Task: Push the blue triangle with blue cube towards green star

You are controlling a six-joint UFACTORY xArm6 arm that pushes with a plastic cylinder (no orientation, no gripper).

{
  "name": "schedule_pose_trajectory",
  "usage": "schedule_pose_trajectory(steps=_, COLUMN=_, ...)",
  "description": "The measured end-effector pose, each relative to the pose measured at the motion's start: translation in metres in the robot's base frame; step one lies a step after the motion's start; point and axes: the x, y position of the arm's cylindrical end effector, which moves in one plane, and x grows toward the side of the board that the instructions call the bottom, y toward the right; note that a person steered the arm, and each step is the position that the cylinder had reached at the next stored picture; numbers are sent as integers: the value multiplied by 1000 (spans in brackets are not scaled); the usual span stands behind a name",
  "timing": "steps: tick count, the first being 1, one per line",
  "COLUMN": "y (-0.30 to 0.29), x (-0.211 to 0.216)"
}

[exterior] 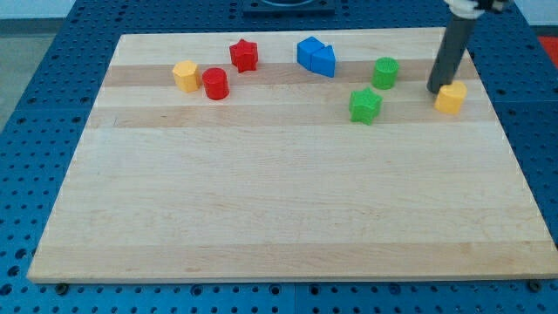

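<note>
Camera view is the single angle given, and a pale wooden board (pixel 288 201) is seen in it, laid on a blue perforated table (pixel 35 105). A dark straight rod (pixel 453 52) is seen descending from the view's top right, and my tip (pixel 433 90) is set on the board just to the left of a yellow block of rounded shape (pixel 451 98), close enough that touching cannot be ruled out. No claw is carried by this arm, so nothing can be reported as open, closed or gripped. The blue cube (pixel 308 52) and the blue triangle (pixel 323 61) are found pressed together near the view's top centre, the cube on the left and the triangle on the right. The green star (pixel 365 105) is placed lower and to the right of the blue pair, clearly apart from them, and a green cylinder-like block (pixel 385 72) is set above it and slightly right. My tip is well apart from the blue pair, to the right of both green blocks. Toward the view's upper left, a red star (pixel 244 55), a red cylinder (pixel 215 84) and a yellow hexagon-like block (pixel 185 76) are grouped, the last two just beside each other.
</note>
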Motion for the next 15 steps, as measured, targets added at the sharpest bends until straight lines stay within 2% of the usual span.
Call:
schedule_pose_trajectory(steps=2, y=0, x=67)
schedule_pose_trajectory(steps=3, y=0, x=34)
schedule_pose_trajectory(steps=4, y=0, x=-77)
schedule_pose_trajectory(steps=5, y=-12, x=-155)
schedule_pose_trajectory(steps=6, y=-67, x=-136)
schedule_pose_trajectory(steps=7, y=-100, x=-119)
schedule_pose_trajectory(steps=9, y=-95, x=-94)
schedule_pose_trajectory(steps=12, y=-23, x=17)
schedule_pose_trajectory(steps=13, y=-22, x=19)
schedule_pose_trajectory(steps=15, y=-57, x=-68)
